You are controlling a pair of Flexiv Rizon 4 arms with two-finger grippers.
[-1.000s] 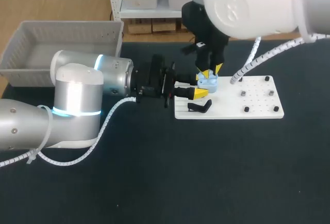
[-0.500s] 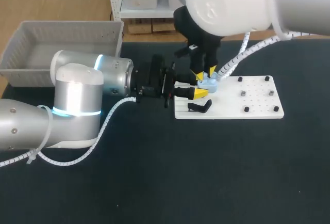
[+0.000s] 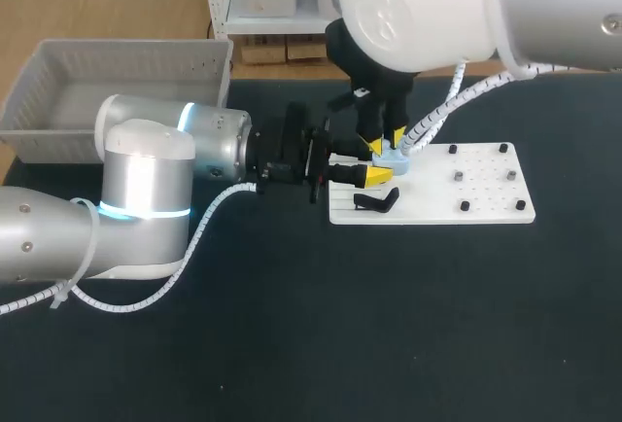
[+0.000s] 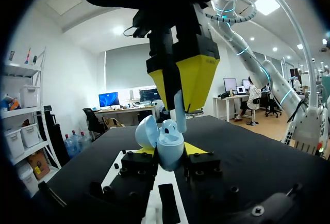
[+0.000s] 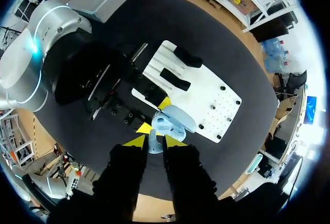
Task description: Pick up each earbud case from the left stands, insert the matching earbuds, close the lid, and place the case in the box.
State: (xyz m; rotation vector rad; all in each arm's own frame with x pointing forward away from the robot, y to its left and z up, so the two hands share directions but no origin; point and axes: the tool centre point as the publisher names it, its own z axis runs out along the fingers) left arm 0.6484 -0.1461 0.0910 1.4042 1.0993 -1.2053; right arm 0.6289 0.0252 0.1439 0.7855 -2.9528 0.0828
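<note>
The light-blue, egg-shaped plastic earbud case [image 3: 391, 158] sits just right of the head view's centre, at the upper left corner of the flat white peg board [image 3: 486, 203]. Its lid is hinged open and tilted back. The left gripper [image 4: 167, 152] grasps the base, one yellow finger on each side.

Directly above the open shell, the right gripper [image 5: 153, 141] points straight down. Its yellow tips are clenched on the stem of a small pale-blue earbud [image 4: 179, 111], which hangs just over the case's wells. Whether it already touches the case cannot be told.

- **Handling (judged):** the case is probably light, rigid and smooth-skinned, so it may slip or twist under a downward push.
- **Hold (judged):** the firmest hold is low across the base's broad sides, clear of the hinge and lid. The lid looks like the weakest part and should be pressed shut gently.
- **Earbud (judged):** it is tiny and glossy, and best pinched by the stem so that the bud end stays free to seat.

A black moulded stand [image 3: 374, 200] lies on the board below the case. Small black pegs [image 3: 465, 206] dot the board's right half. The grey plastic box [image 3: 126, 45] stands at the upper left, well apart, on the black table [image 3: 389, 325].
</note>
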